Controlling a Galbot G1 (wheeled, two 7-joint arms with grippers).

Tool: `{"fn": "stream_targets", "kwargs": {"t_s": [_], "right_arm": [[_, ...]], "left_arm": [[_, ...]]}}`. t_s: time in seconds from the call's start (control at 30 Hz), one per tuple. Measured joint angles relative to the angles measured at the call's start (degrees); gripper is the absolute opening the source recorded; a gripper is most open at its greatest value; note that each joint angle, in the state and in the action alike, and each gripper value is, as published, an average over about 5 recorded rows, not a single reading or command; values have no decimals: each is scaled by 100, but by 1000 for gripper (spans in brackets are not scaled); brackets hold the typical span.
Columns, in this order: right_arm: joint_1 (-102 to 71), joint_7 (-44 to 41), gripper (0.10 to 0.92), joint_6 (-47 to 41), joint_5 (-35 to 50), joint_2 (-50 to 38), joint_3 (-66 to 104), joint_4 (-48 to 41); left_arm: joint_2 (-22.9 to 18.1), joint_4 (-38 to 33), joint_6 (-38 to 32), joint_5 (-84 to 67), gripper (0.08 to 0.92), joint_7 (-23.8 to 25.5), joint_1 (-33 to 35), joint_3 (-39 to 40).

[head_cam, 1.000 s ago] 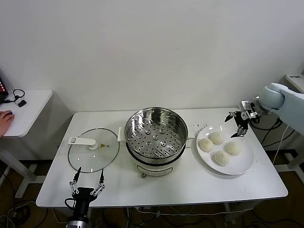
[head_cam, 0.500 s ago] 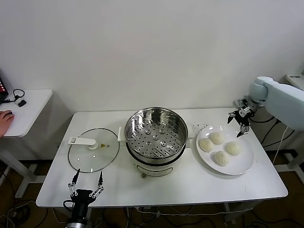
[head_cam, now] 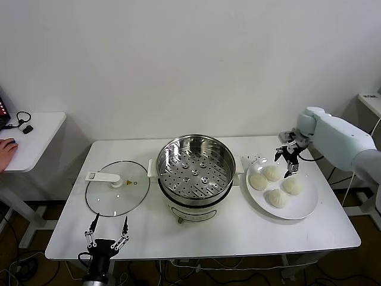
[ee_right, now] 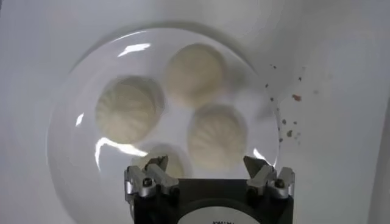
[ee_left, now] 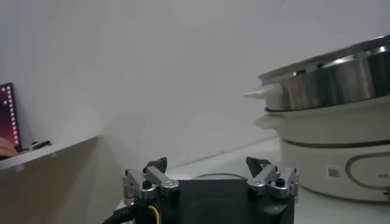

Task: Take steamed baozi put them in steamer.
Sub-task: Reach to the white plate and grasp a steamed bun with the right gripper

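Right claw (head_cam: 290, 162) spread, empty, hovering over plate (ee_right: 67, 146); four steamed baozi (ee_right: 216, 135) directly beneath it. Steamer (head_cam: 195, 168) off to its side on bench (head_cam: 250, 229). Buns likely light, soft, easily dented: pinch gently across the sides. Left claw (head_cam: 107, 234) spread, parked at bench edge.

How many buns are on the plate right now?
4. All four baozi sit on the white plate: one nearest the steamer, one at the back, one on the right, one in front. None looks hidden.
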Motion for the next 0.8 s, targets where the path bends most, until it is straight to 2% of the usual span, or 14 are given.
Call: {"fn": "stream_targets", "kwargs": {"t_s": [0.8], "right_arm": [[-339, 136, 823, 37, -583, 508, 641, -911]], "left_arm": [[0, 31, -20, 42, 823, 4, -23, -60]]}}
